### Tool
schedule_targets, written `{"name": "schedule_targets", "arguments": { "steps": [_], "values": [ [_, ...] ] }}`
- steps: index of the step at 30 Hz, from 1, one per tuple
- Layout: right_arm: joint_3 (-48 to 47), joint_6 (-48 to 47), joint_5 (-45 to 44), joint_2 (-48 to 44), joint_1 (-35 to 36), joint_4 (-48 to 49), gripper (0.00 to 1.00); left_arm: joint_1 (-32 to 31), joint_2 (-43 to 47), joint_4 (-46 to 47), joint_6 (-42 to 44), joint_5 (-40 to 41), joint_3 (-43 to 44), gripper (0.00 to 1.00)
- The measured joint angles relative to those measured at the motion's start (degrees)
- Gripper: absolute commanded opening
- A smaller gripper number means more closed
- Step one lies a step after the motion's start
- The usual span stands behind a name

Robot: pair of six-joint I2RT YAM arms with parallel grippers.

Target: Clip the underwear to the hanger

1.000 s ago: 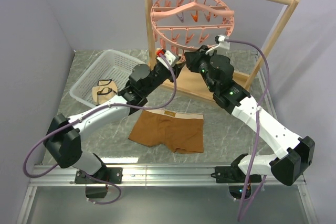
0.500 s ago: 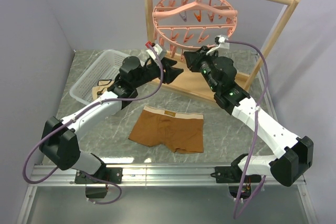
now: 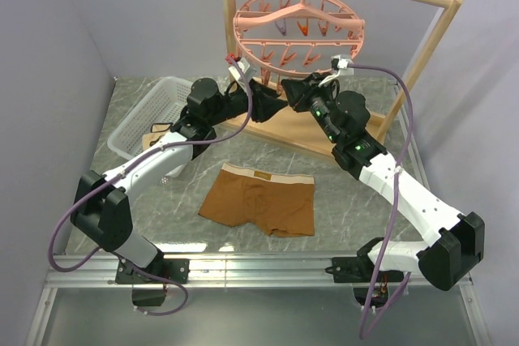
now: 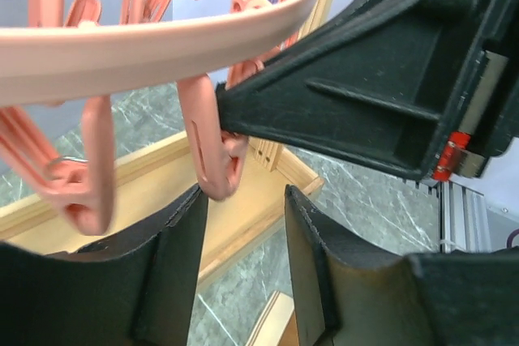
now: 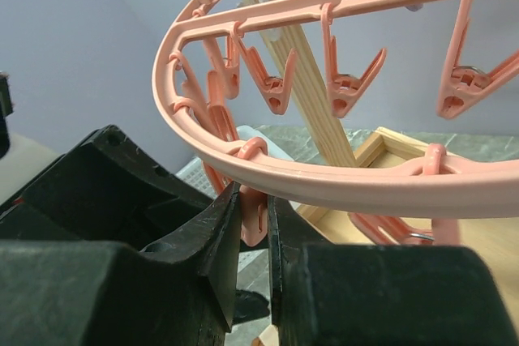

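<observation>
— Starting at the left: anything different?

— At nine o'clock, no. Same basket (image 3: 130,123), same beige garment (image 3: 160,139) inside. Next over, hardly: left gripper (image 4: 243,208) already high above the table a second ago, still right under the hanger (image 4: 146,50) rim near twelve o'clock.

— Open or closed?

— Spread fairly wide, gripping nothing. Just a pink clip (image 4: 212,160) dangling above the gap, tip almost between the fingers.

— And further right?

— Right gripper (image 5: 253,197), barely moved. Drawn narrow around what looks like that same clip, pinching it. Cannot tell whether squeezed hard enough to spread the clip's mouth.

— Underwear (image 3: 259,200)?

— Lying flat on the table toward six o'clock, well apart from both grippers. Not shifted, not touched.

— So, for the task?

— Likely readying a clip with both tools up at the ring. No cloth up there, so clipping not yet begun. Calls for one gripper to go down and fetch the shorts.
</observation>
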State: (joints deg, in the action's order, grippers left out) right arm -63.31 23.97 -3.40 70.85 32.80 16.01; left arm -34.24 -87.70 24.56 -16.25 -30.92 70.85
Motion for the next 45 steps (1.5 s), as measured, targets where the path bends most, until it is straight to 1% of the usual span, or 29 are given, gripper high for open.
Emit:
{"name": "schedule_targets", "arguments": {
  "steps": [7, 10, 11, 13, 14, 15, 16, 17, 19, 20, 22, 25, 31, 40, 45],
  "values": [
    [0.74, -0.07, 2.69, -0.57, 0.0, 1.33, 0.0, 0.04, -1.36, 2.45, -0.04, -0.37, 1.33, 0.43],
    [1.03, -0.09, 3.04, -0.72, -0.09, 1.68, 0.0, 0.09, -1.9, 3.08, 0.07, -0.33, 2.08, 0.35],
    [1.05, -0.09, 3.1, -0.79, -0.11, 1.77, 0.0, 0.15, -2.19, 3.26, 0.13, -0.35, 2.4, 0.26],
    [1.14, -0.13, 3.23, -0.96, -0.15, 1.97, 0.0, 0.22, -2.67, 3.63, 0.22, -0.5, 2.91, 0.15],
    [1.18, -0.11, 3.3, -1.07, -0.24, 2.03, 0.0, 0.26, -2.86, 3.78, 0.24, -0.81, 3.13, 0.04],
    [1.18, -0.11, 3.26, -1.14, -0.31, 2.03, 0.02, 0.26, -2.99, 3.8, 0.28, -0.94, 3.32, 0.0],
    [1.18, -0.04, 3.19, -1.18, -0.33, 1.99, 0.07, 0.26, -3.04, 3.82, 0.31, -1.07, 3.39, 0.0],
    [1.18, 0.02, 3.04, -1.22, -0.33, 1.95, 0.17, 0.26, -3.06, 3.85, 0.35, -1.18, 3.41, 0.0],
    [1.18, 0.44, 2.93, -1.29, -0.33, 1.7, 0.3, 0.26, -3.06, 3.85, 0.48, -1.22, 3.41, 0.0],
    [1.18, 0.59, 2.91, -1.36, -0.33, 1.51, 0.43, 0.24, -3.06, 3.85, 0.55, -1.2, 3.39, 0.0],
    [1.29, 1.14, 3.08, -1.86, -0.26, 0.22, 0.52, 0.2, -3.04, 4.28, 1.14, -0.55, 3.02, 0.0],
    [3.37, 1.4, 3.3, -4.07, -0.15, -0.68, 0.55, 0.04, -2.86, 4.81, 3.13, 1.22, 1.77, 0.0],
    [4.74, 1.73, 4.02, -6.67, -0.15, -1.01, 0.56, -0.28, -1.7, 5.81, 7.39, 5.14, -1.2, 0.0],
    [2.12, 5.38, 4.0, -1.9, -0.15, -0.81, 0.57, -2.62, 0.35, 8.22, 12.7, 8.61, -2.93, 0.0],
    [2.12, 7.21, 4.35, -1.29, -0.15, -0.02, 0.58, -3.19, 0.52, 8.46, 15.17, 10.45, -3.65, 0.0]
  ]
}}
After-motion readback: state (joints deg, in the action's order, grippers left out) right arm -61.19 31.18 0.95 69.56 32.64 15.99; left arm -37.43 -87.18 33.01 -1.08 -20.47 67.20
